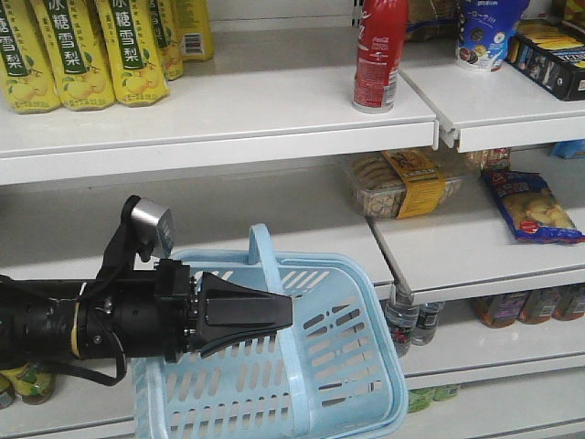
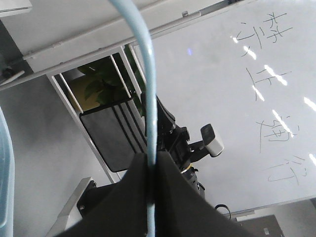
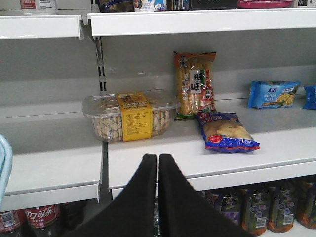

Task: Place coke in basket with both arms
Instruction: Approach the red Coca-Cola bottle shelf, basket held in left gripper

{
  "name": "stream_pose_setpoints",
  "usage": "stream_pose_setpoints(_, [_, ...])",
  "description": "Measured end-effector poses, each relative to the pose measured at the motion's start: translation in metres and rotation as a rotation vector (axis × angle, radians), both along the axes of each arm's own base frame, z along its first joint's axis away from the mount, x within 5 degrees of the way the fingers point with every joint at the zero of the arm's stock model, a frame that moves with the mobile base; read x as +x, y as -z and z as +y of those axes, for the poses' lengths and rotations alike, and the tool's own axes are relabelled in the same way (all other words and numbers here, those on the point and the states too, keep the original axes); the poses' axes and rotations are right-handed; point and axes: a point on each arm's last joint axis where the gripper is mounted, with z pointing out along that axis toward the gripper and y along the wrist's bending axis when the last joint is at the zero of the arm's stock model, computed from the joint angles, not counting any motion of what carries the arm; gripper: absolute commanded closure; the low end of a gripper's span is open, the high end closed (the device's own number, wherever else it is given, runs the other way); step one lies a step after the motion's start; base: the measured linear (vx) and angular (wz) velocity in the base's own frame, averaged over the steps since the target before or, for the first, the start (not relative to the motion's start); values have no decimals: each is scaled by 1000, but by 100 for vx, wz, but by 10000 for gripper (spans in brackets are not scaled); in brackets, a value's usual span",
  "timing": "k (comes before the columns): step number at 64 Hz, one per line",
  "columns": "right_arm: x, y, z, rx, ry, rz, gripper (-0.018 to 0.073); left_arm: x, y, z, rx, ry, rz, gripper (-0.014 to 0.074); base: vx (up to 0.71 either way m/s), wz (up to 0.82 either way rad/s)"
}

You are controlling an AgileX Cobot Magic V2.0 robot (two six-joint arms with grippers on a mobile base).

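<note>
**Coke on the upper shelf, not yet picked**

Item: coke [image 1: 380, 55]. It is standing upright near the front edge of the upper shelf [image 1: 228, 119], well apart from the one arm in the front view and higher than the basket [image 1: 347, 366]. Handling, as I judge it: stiff, fairly light, with a smooth wrapped body that is probably slippery. The base is narrow, so a sideways nudge risks tipping it. The best hold looks to be across the straight lower body, not the slim neck.

Item: basket. It is hanging out in front of the lower shelves, and I am seeing nothing inside it. The left gripper [image 1: 283, 311] is pinching its handle [image 2: 150, 108], jaws closed tight on the thin hoop.

Item: right gripper [image 3: 158, 160]. Its tips are pressing together and holding nothing. It is pointing at the middle shelf, toward a biscuit tub [image 3: 131, 116] and a snack bag [image 3: 224, 132].
</note>
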Motion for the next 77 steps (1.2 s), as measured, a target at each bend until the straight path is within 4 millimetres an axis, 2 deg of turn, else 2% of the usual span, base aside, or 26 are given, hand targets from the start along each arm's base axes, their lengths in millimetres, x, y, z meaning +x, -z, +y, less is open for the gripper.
stream_pose_setpoints(77, [0, 0, 0, 0, 0, 0, 564, 0, 0, 0, 0, 0, 0, 603, 2, 6])
